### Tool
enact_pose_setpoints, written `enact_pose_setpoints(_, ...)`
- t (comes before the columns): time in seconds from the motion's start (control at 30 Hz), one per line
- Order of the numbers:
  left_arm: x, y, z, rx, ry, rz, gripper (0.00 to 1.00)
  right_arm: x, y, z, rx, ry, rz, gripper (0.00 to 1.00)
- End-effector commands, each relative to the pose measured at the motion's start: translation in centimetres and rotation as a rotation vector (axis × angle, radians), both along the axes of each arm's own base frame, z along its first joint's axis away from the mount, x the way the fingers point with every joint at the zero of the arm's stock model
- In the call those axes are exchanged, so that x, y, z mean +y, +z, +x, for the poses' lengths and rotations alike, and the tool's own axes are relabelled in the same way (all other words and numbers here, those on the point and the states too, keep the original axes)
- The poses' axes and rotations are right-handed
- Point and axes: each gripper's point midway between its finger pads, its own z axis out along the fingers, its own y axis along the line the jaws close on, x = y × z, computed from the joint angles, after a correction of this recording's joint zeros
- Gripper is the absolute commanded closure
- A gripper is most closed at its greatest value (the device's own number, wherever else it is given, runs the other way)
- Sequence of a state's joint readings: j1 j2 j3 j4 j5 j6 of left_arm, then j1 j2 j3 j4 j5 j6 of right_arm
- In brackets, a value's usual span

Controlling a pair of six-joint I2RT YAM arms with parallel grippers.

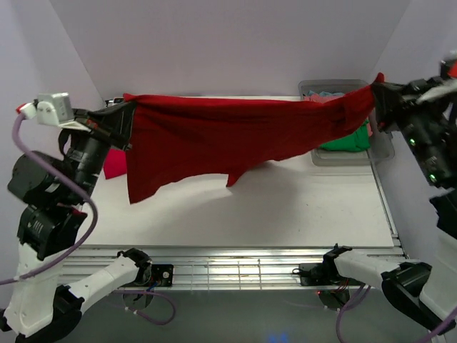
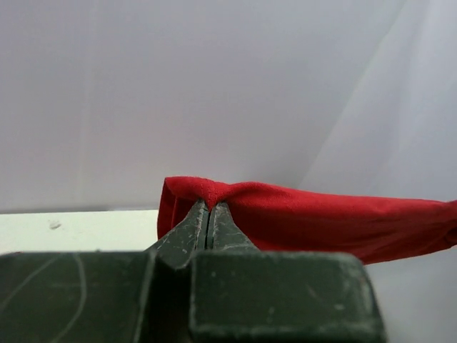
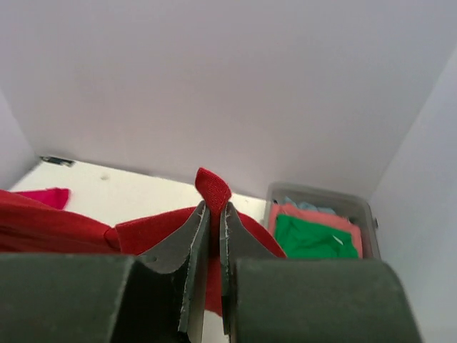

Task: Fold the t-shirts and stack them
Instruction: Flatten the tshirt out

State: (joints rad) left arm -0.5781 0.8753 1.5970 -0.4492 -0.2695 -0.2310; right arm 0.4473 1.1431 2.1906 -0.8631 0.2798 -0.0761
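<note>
A dark red t-shirt [image 1: 228, 136] hangs stretched in the air across the table between both grippers. My left gripper [image 1: 128, 114] is shut on its left corner; the left wrist view shows the cloth [image 2: 314, 214] pinched at my left gripper [image 2: 208, 206]. My right gripper [image 1: 375, 96] is shut on its right corner; the right wrist view shows a fold of cloth [image 3: 213, 187] sticking up from my right gripper [image 3: 214, 211]. A brighter pinkish-red shirt [image 1: 114, 163] lies at the table's left, partly behind the left arm. Green [image 1: 350, 139] and coral [image 3: 314, 213] shirts lie in the tub.
A clear grey plastic tub [image 1: 389, 146] stands at the back right of the white table [image 1: 285, 207], under the hanging shirt's right end. White walls close in the back and both sides.
</note>
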Motion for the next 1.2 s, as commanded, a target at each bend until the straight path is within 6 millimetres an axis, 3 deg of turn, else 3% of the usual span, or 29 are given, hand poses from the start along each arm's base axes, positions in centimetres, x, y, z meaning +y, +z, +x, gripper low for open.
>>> enact_pose_setpoints(0.0,0.4,1.5,-3.6,-0.026,-0.100,-0.076,1.00,0.3,3.2,-5.1,-0.139,0.141,0.024,0.92)
enact_pose_setpoints(0.1,0.5,3.1,-5.6,-0.042,-0.160,-0.138,1.00,-0.5,6.4,-8.5,-0.249,0.179,0.109,0.92)
enact_pose_setpoints(0.2,-0.2,3.4,-6.7,-0.021,-0.231,-0.168,1.00,-1.1,8.8,-10.5,-0.339,0.197,0.167,0.92)
enact_pose_setpoints(0.27,-0.3,3.4,-7.3,-0.004,-0.258,-0.176,1.00,-0.9,9.5,-10.5,-0.359,0.210,0.200,0.92)
enact_pose_setpoints(0.4,-0.4,1.5,-6.3,0.067,-0.227,-0.156,1.00,0.1,8.2,-7.3,-0.303,0.187,0.199,0.92)
enact_pose_setpoints(0.53,-1.4,-2.7,-3.0,0.186,-0.164,-0.099,1.00,0.6,5.3,-2.5,-0.186,0.094,0.192,0.92)
enact_pose_setpoints(0.6,-2.4,-6.1,-0.6,0.276,-0.127,-0.050,1.00,1.5,3.1,0.4,-0.115,0.070,0.167,0.92)
enact_pose_setpoints(0.67,-4.2,-10.2,2.6,0.380,-0.108,0.021,1.00,2.7,-0.5,3.6,-0.013,0.047,0.126,0.92)
enact_pose_setpoints(0.73,-6.0,-12.7,4.6,0.442,-0.127,0.072,1.00,4.1,-3.9,6.7,0.078,0.034,0.088,0.92)
enact_pose_setpoints(0.77,-7.4,-14.9,6.6,0.506,-0.129,0.111,1.00,4.8,-6.5,8.3,0.139,0.028,0.064,0.92)
enact_pose_setpoints(0.87,-9.3,-17.2,10.3,0.564,-0.108,0.172,1.00,6.0,-9.8,11.7,0.183,0.005,0.051,0.92)
enact_pose_setpoints(0.97,-9.4,-13.9,13.5,0.472,-0.058,0.182,1.00,6.4,-9.5,14.9,0.154,-0.021,0.050,0.92)
enact_pose_setpoints(1.0,-9.3,-14.5,15.9,0.491,-0.033,0.195,1.00,6.7,-8.4,16.4,0.136,-0.027,0.046,0.92)
enact_pose_setpoints(1.03,-8.9,-10.7,16.8,0.415,-0.026,0.163,1.00,6.5,-7.6,17.2,0.122,-0.032,0.047,0.92)
enact_pose_setpoints(1.07,-9.0,-9.4,17.7,0.393,-0.029,0.158,1.00,6.5,-6.7,17.9,0.103,-0.036,0.050,0.92)
enact_pose_setpoints(1.1,-8.6,-10.1,20.4,0.412,0.001,0.174,1.00,6.2,-4.4,18.8,0.054,-0.048,0.060,0.92)
enact_pose_setpoints(1.13,-8.0,-5.4,20.5,0.311,0.009,0.135,1.00,6.0,-3.1,19.1,0.025,-0.053,0.072,0.92)
enact_pose_setpoints(1.17,-7.9,-3.9,21.0,0.274,0.008,0.129,1.00,6.2,-2.9,20.5,0.021,-0.056,0.073,0.92)
